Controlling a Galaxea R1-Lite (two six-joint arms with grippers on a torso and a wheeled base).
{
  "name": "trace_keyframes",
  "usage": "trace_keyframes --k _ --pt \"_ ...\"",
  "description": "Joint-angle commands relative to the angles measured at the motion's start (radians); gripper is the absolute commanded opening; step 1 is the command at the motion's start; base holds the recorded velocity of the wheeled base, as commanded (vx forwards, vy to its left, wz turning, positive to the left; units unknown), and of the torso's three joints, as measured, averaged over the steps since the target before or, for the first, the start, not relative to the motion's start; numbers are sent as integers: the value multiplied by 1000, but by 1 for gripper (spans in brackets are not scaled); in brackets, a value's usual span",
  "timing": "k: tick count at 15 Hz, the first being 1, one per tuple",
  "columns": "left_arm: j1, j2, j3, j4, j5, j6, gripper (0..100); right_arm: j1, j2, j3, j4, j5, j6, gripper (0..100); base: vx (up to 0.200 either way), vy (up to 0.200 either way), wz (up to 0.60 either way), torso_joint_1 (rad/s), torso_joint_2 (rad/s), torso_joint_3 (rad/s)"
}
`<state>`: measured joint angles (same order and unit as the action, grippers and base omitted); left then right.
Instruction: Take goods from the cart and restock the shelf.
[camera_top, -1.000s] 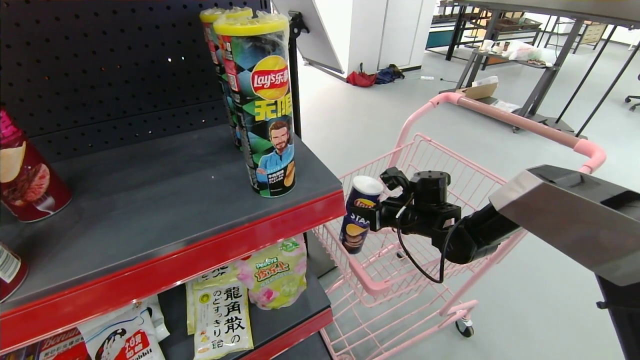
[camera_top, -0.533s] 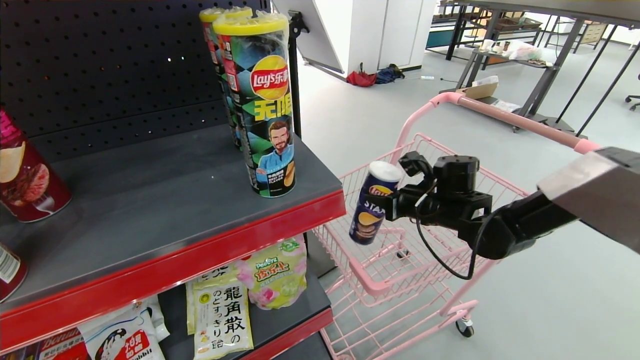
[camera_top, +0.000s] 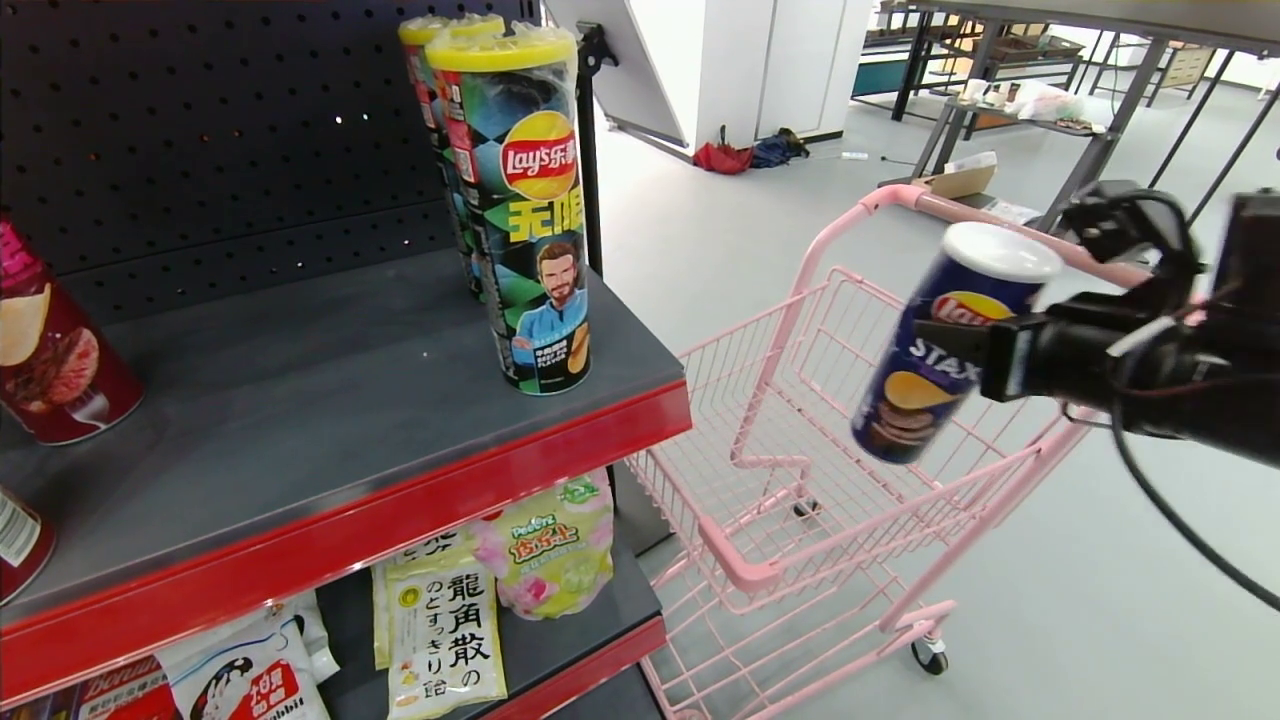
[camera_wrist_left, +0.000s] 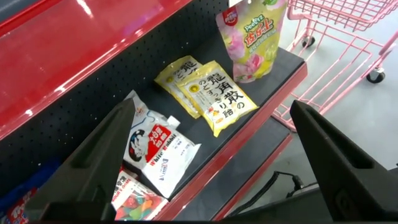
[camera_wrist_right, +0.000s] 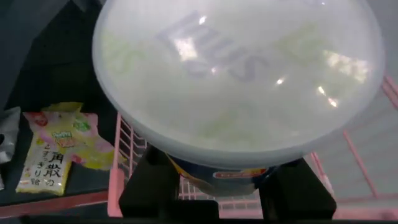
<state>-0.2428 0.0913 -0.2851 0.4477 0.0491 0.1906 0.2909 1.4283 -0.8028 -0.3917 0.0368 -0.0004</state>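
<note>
Right gripper (camera_top: 962, 347) is clamped on the blue chip can (camera_top: 905, 400). The can is tilted, white lid (camera_wrist_right: 242, 74) up, and hangs in the air over the pink cart (camera_top: 740, 570) near its handle, well apart from the shelf (camera_top: 330, 400). Left gripper (camera_wrist_left: 211, 104) has its fingers spread wide, holding nothing, and faces the snack bags (camera_wrist_left: 158, 149) on the lower shelf. Tall yellow-lidded cans (camera_top: 525, 220) stand at the upper shelf's right end.

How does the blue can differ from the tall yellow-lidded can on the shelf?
The blue can has a white lid; the tall can a yellow one. The blue can hangs tilted in the right gripper; the tall can stands upright on the shelf. Both are cylindrical snack cans.
</note>
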Motion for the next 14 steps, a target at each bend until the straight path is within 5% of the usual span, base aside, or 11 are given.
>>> trace_keyframes --k 1,4,14 --pt "10 1 6 2 -3 -8 100 -25 -516 180 333 -147 -9 0 0 0 0 0 0 0" --pt "10 1 70 -56 -81 -17 100 -85 -695 218 467 -209 -49 0 0 0 0 0 0 0" --pt "8 1 80 -110 -78 -36 100 -114 -799 323 475 -199 -59 0 0 0 0 14 -41 -30"
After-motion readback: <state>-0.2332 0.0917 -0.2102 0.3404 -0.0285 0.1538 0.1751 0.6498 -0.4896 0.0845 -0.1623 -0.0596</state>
